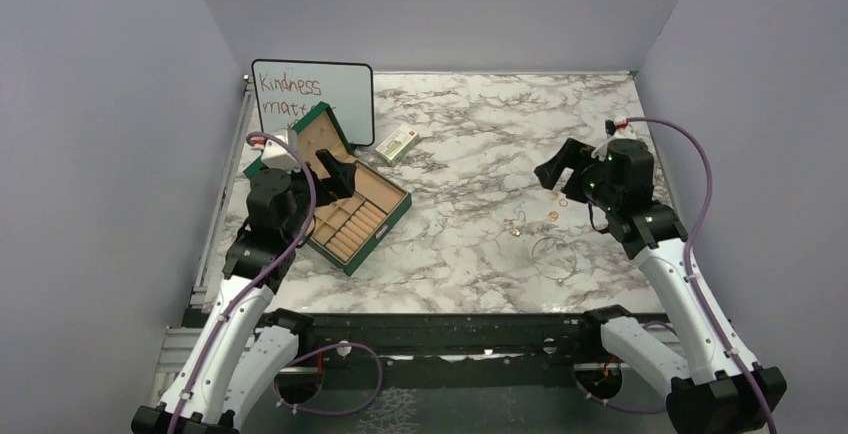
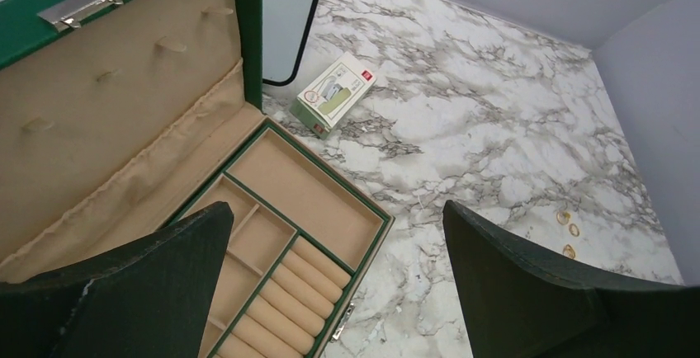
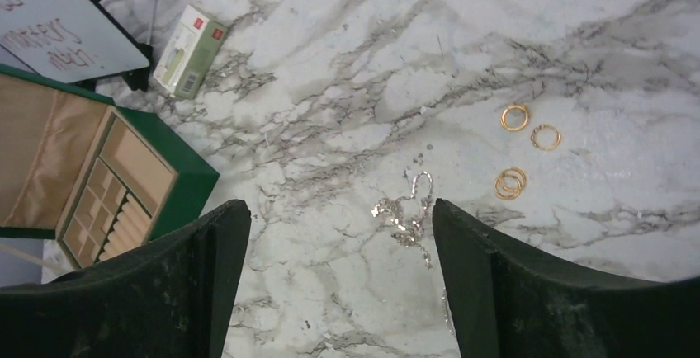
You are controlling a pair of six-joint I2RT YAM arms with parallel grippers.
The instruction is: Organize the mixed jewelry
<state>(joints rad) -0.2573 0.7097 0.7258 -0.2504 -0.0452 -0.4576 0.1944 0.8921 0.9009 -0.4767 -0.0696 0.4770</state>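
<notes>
The mixed jewelry lies loose on the marble right of centre. It includes gold rings (image 3: 515, 117) (image 1: 553, 216), a tangled silver chain (image 3: 404, 209) (image 1: 517, 224) and a thin silver wire loop (image 1: 555, 252). My right gripper (image 3: 338, 209) (image 1: 560, 176) hovers open above the marble, with the chain just inside its right finger and nothing held. The green box (image 1: 360, 216) (image 2: 305, 201) stands open at the left, showing tan compartments and ring rolls. My left gripper (image 2: 337, 209) (image 1: 338, 176) hangs open over the back of the box's tray, empty. At least three gold rings (image 2: 568, 219) show far right in the left wrist view.
A small white-and-green carton (image 1: 397, 143) (image 2: 334, 94) lies behind the box. A whiteboard (image 1: 312, 94) with red writing stands at the back left. Grey walls close in the table on three sides.
</notes>
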